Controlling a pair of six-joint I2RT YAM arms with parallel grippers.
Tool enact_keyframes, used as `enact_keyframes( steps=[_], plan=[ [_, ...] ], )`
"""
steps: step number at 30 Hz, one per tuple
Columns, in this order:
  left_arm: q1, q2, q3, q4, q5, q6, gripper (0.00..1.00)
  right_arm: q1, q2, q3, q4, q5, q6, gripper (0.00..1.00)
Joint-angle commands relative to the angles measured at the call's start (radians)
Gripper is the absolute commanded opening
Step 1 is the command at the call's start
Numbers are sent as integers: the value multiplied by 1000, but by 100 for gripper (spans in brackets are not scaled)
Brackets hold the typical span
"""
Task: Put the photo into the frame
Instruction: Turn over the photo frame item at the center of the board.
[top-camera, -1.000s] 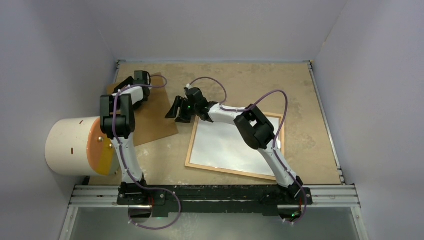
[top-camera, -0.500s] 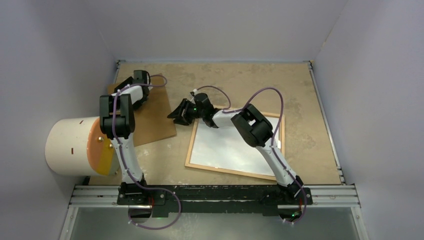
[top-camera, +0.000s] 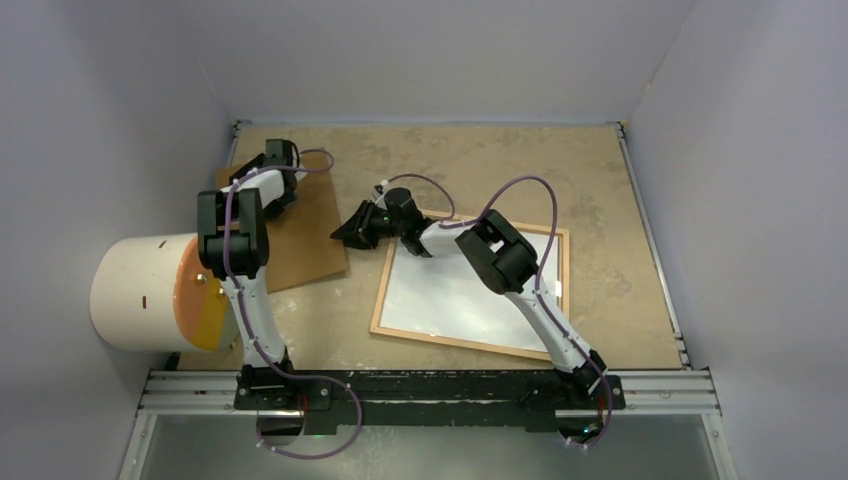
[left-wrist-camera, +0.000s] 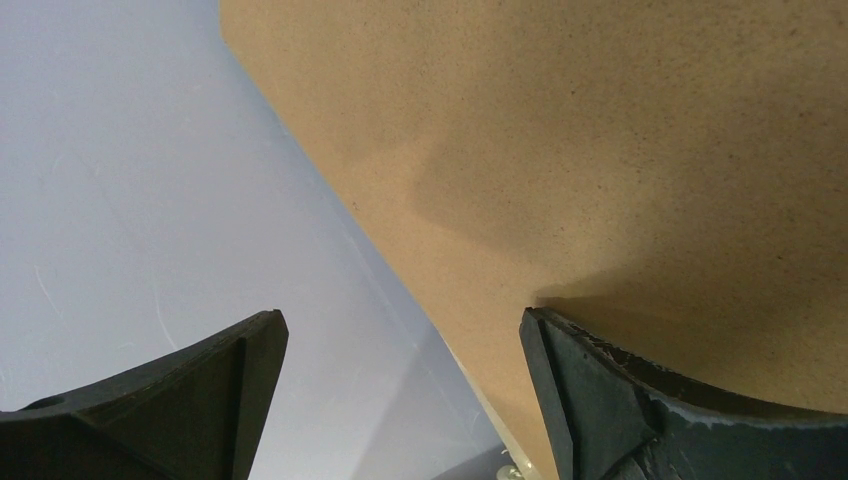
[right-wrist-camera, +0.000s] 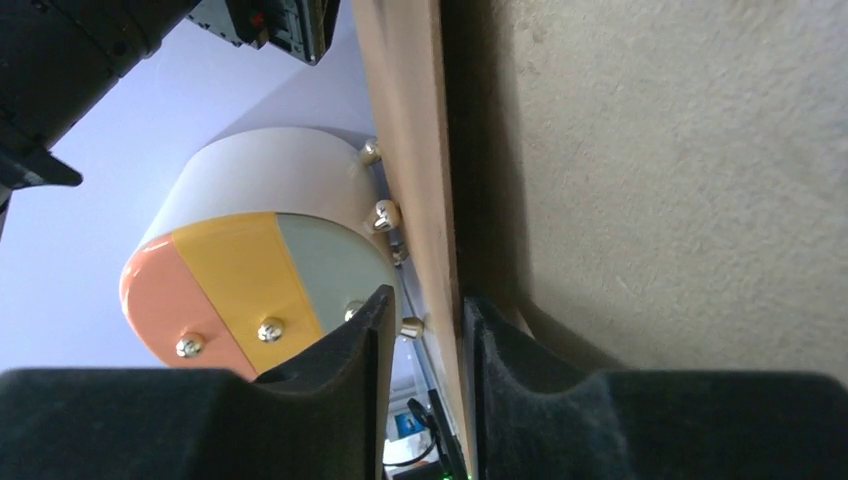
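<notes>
We see the frame (top-camera: 440, 341) lying flat on the desk (top-camera: 480, 160), its light-wood moulding closed all round. The photo (top-camera: 440, 295) lies inside that moulding and shows only a plain white face with faint grey shading, so we cannot make out any print. The right arm reaches across the frame's near-right corner and part of the white face.

Left of the frame, and apart from it, a brown board (top-camera: 305, 250) lies at a slant. The right gripper (top-camera: 347, 232) sits just off the frame's far-left corner, at the board edge that faces the frame. In the right wrist view its jaws stand close together, one on each side of that thin edge. A sliver of background shows beside one finger, so we cannot tell whether they pinch the board or only bracket it.

The left gripper (left-wrist-camera: 400, 325) is at the part of the board farthest from the frame. Its jaws are spread wide and hold nothing. One finger is over the brown surface and the other lies beyond the board's edge, against the pale wall (left-wrist-camera: 130, 170).

Farther left of the frame, past the board, a white drum (top-camera: 150, 290) lies on its side, its round face coloured orange and yellow.
</notes>
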Motion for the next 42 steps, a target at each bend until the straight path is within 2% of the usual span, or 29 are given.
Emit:
enact_keyframes(
  steps=[1, 4, 9, 14, 19, 25, 31, 36, 42],
  plan=[
    [-18, 72, -51, -153, 296, -118, 95, 54, -27, 110, 30, 17, -30, 22],
    [-19, 71, -48, -161, 305, -121, 95, 54, -35, 124, -29, 41, -59, 0],
    [-18, 15, 27, -238, 347, -166, 100, 42, -120, 60, -63, 70, -101, 0],
    [-18, -93, 265, -422, 534, -239, 100, -5, -243, -25, -75, 93, -138, 0],
    [-47, -156, 464, -584, 719, -248, 100, -60, -384, -100, -171, 109, -221, 0],
    [-150, -290, 392, -588, 718, -209, 100, -123, -595, -247, -288, 145, -318, 0],
    [-199, -338, 388, -639, 762, -206, 100, -170, -754, -388, -341, 183, -356, 0],
    [-218, -422, 310, -678, 901, -130, 100, -204, -829, -452, -368, 210, -362, 0],
    [-267, -617, 123, -754, 1085, 103, 100, -219, -897, -437, -459, 256, -340, 0]
  ],
)
